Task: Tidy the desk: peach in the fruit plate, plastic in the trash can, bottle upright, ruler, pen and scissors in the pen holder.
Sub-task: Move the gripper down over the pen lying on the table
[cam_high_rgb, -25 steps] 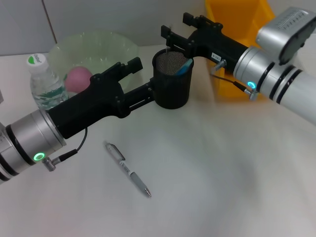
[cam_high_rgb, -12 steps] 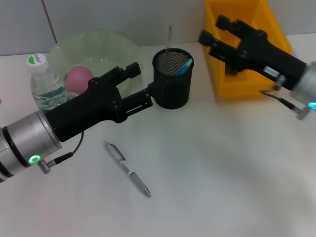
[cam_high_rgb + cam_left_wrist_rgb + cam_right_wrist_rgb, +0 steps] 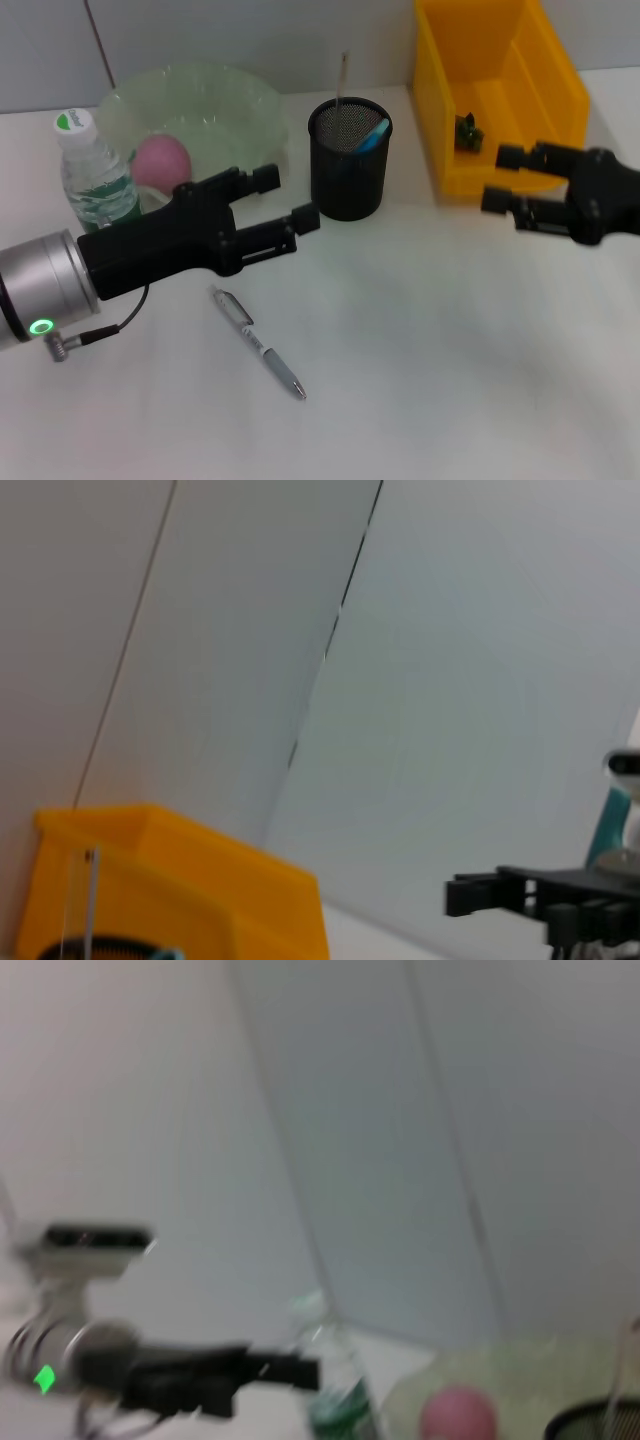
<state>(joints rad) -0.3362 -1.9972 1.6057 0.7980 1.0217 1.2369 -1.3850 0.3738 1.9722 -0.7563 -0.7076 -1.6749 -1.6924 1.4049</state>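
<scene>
A silver pen lies on the white desk, near the front. The black mesh pen holder stands upright with a thin ruler and a blue-handled item in it. The pink peach sits in the green fruit plate. The bottle stands upright beside the plate. My left gripper is open and empty, just left of the holder and apart from it. My right gripper is open and empty, at the front of the yellow trash can.
A small dark green scrap lies inside the yellow can. The left wrist view shows the can, the ruler and my right gripper farther off. The right wrist view shows the bottle and the peach.
My right arm has drawn back from over the pen holder, rightward to the front of the yellow can. My left gripper has pulled away from the holder's side, toward the near left.
</scene>
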